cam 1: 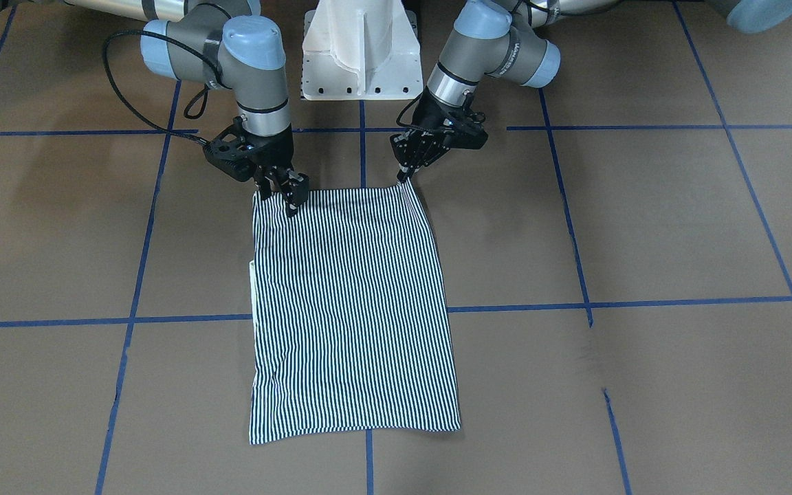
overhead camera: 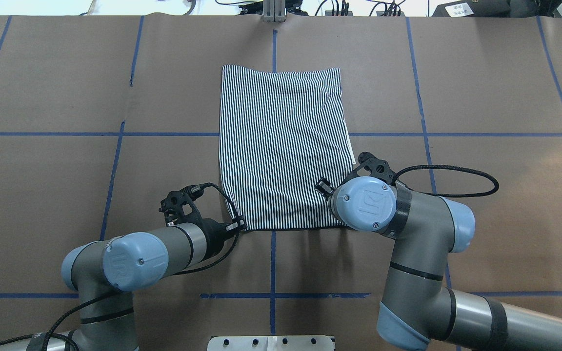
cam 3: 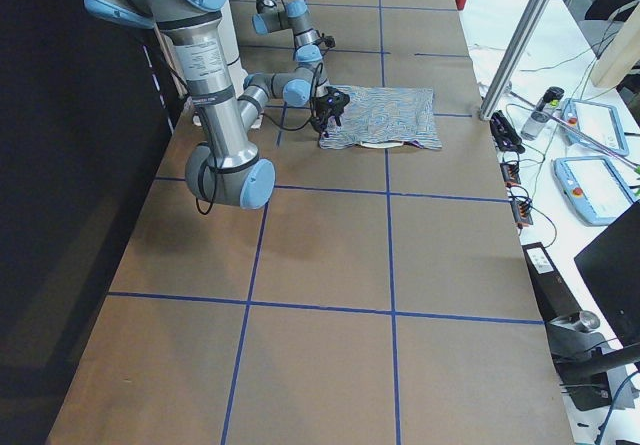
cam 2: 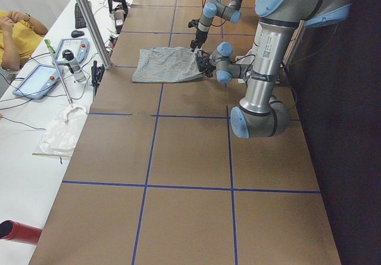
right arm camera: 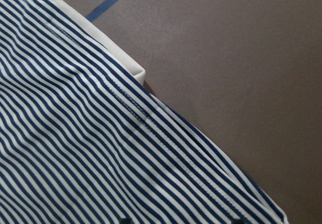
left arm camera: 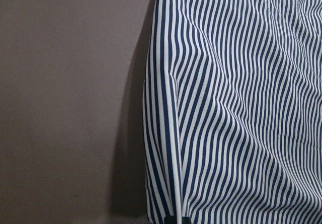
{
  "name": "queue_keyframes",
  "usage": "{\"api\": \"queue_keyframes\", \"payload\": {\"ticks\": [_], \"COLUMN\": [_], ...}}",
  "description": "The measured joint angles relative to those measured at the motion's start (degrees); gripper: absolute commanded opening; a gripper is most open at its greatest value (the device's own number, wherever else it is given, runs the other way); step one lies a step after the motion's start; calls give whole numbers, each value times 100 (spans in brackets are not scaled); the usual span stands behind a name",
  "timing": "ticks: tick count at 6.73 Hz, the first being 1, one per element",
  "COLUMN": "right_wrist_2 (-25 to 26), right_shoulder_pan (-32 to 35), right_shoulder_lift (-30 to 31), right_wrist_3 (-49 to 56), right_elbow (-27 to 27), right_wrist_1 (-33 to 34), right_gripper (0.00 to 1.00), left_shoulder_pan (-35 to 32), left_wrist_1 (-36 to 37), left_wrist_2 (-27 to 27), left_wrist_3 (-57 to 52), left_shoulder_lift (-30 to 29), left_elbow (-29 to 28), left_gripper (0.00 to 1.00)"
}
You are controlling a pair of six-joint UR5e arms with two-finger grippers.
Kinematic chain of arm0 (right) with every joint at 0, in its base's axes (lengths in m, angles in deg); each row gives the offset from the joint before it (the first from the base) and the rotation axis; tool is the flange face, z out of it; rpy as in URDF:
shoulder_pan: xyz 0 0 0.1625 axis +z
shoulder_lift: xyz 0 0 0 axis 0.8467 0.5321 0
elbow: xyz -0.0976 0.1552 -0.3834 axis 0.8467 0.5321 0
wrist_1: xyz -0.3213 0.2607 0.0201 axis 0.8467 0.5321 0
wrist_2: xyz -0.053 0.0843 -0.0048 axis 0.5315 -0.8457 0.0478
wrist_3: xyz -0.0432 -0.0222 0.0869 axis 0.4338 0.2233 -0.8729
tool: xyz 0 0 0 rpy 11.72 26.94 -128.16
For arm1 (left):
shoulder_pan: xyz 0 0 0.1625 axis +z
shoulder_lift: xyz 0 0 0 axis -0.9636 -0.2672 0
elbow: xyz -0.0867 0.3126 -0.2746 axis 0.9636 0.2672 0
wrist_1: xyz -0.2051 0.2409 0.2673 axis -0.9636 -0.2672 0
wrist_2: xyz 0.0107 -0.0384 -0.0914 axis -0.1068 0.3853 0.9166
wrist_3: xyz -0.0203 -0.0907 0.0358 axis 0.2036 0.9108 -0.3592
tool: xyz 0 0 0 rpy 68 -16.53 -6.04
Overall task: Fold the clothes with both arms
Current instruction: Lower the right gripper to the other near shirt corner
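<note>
Striped polo shirt (cam 1: 351, 309) corner gripped by left pincer (cam 1: 406, 175), right pincer (cam 1: 279, 189) partly open at another corner, brown table (cam 1: 643, 227).

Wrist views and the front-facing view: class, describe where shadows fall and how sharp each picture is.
Left wrist view: sharp stripes on the shirt, and a soft dark shadow on the table along its left edge. Right wrist view: crisp stitching, a thin shadow under the cream edge. Front-facing view: even light, soft arm shadows on the paper, and fine stripes that shimmer.
</note>
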Motion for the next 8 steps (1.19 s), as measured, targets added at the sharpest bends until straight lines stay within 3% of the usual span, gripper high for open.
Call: {"api": "queue_keyframes", "payload": {"ticks": [3,4,6,8], "right_wrist_2": [61,61,56,57], "right_shoulder_pan": [-4,-8,-11,-25], "right_shoulder_lift": [-180,-211,-277,-343], "right_wrist_3": [-3,-2,-7,-110], "right_elbow": [301,389,442,448], "right_wrist_1": [-8,-10,-3,0], "right_gripper": [73,69,0,0], "left_shoulder_pan": [0,0,6,8], "left_wrist_1": [-8,-9,-9,-9], "left_wrist_2": [7,9,2,-9], "left_wrist_3": [0,0,0,0], "left_shoulder_lift": [0,1,3,6], "left_elbow": [0,0,3,4], "left_gripper": [0,0,0,0]}}
